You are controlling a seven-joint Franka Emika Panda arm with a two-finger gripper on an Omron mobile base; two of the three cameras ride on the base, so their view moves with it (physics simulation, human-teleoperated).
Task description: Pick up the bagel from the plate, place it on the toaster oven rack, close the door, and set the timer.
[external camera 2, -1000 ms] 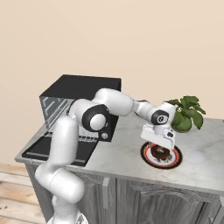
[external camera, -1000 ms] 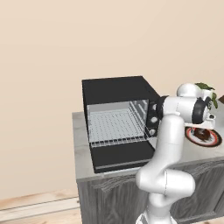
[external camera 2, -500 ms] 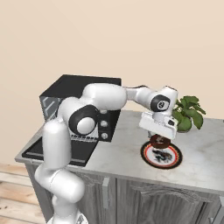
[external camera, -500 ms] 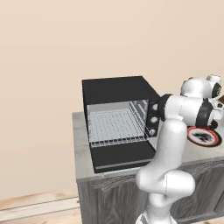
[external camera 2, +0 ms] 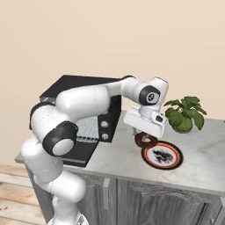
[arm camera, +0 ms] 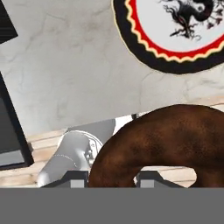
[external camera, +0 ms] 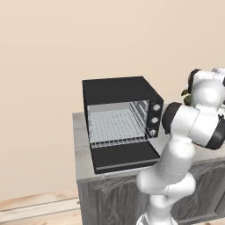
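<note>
Change since a second ago: the hand has lifted off the plate and swung toward the oven, carrying the bagel with it; the plate now lies bare of it.

Left base view
- Toaster oven [external camera: 121,116]: black box on the grey counter [external camera: 81,145], cavity facing the camera.
- Door [external camera: 125,156]: dropped flat in front of the cavity, fully open.
- Toaster oven rack [external camera: 116,126]: silver wire grid inside the cavity, nothing on it.
- Arm: white links rise at the right and hide what lies behind them.

Right base view
- Gripper [external camera 2: 145,137]: hangs above the counter between the oven and the plate, fingers pointing down.
- Bagel [external camera 2: 146,140]: dark brown ring pinched in the fingers, lifted clear of the counter, just beside the plate's far-left edge and above it.
- Plate [external camera 2: 162,155]: flat on the marble top, red-orange rim, dark pattern at centre.
- Potted plant [external camera 2: 184,113]: behind the plate, near the wall.

Hand view
- Bagel [arm camera: 175,144]: fills the lower right, its rim clamped between the two dark fingertips [arm camera: 75,178].
- Finger state: pressed in on the bagel.
- Plate [arm camera: 148,54]: at the top right, apart from the bagel.
</note>
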